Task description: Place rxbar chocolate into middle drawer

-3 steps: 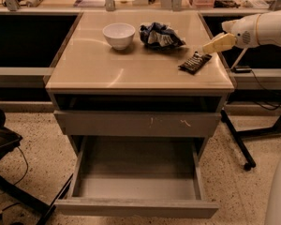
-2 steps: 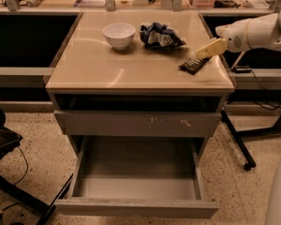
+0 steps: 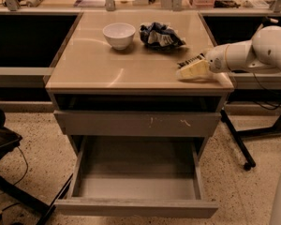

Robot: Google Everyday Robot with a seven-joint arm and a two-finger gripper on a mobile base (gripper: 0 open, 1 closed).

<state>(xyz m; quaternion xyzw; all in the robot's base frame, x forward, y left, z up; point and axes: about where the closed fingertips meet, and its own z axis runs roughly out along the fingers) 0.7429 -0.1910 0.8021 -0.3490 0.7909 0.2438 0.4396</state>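
The rxbar chocolate [image 3: 188, 60] lies near the right front corner of the tan cabinet top [image 3: 107, 64]. Only a dark sliver of it shows at the far edge of my gripper. My gripper [image 3: 193, 70] reaches in from the right on a white arm and sits low over the bar, covering most of it. The middle drawer [image 3: 136, 207] is pulled out wide below, and its grey box interior holds nothing. Above it a grey drawer front with whitish scratch marks [image 3: 136, 123] is closed.
A white bowl [image 3: 119, 34] and a crumpled blue-and-white snack bag [image 3: 159, 35] sit at the back of the top. A black wheeled stand [image 3: 239, 144] stands to the right of the cabinet, and dark chair parts [image 3: 4, 144] stand to the left.
My gripper has moved down and to the left, from above and right of the bar to low over it. The bar, which was in plain view, is now mostly covered.
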